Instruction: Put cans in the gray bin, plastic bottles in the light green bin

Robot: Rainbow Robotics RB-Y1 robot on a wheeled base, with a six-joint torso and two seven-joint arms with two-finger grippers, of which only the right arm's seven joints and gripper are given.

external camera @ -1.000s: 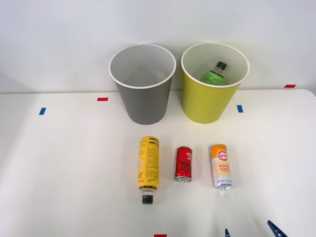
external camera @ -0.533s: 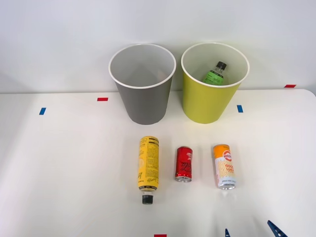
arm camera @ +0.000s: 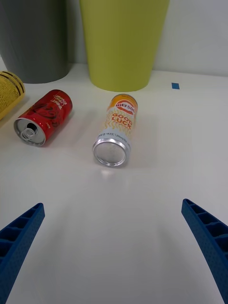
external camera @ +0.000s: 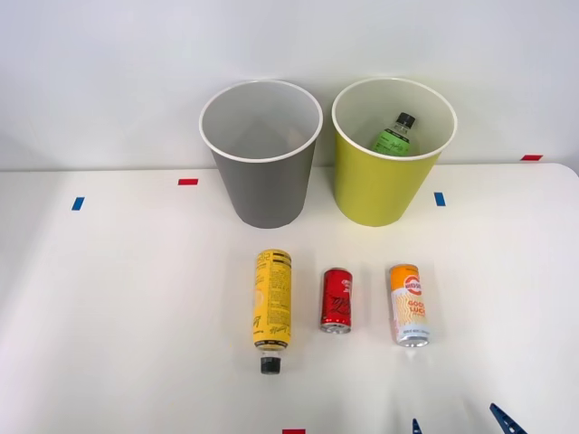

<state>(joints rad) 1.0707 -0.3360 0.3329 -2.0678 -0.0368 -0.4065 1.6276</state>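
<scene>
1. Here, the right claw (arm camera: 114,247) hangs low over the white table (external camera: 118,307), its two blue ribbed fingers (arm camera: 19,237) spread wide apart and holding nothing; in the front view their tips peek in at about 5 o'clock on the table's near edge.
2. The white can (arm camera: 115,135) with the orange top lies on its side just beyond the claw, at 12 o'clock from it, its flat silver bottom end facing the wrist camera. It is a smooth metal cylinder with orange lettering.
3. The red can (arm camera: 43,118), shorter and slimmer, lies on its side near the white can and apart from it, its pull-tab end turned toward the wrist camera. In the front view it sits between the white can and the yellow bottle (external camera: 271,303).
4. The yellow bottle is a long tube with a black cap, lying on its side, cap toward the robot, at 9 o'clock from the red can.
5. The gray bin (external camera: 262,181) is a round tapered plastic tub with a white rim and pale inside, standing upright at 12 o'clock from the yellow bottle.
6. The light green bin (external camera: 375,185), same shape, stands just beside it at its 3 o'clock. Inside leans a green-labelled bottle (external camera: 393,136), black cap up.
7. Small blue and red tape marks (external camera: 188,182) dot the table.
</scene>
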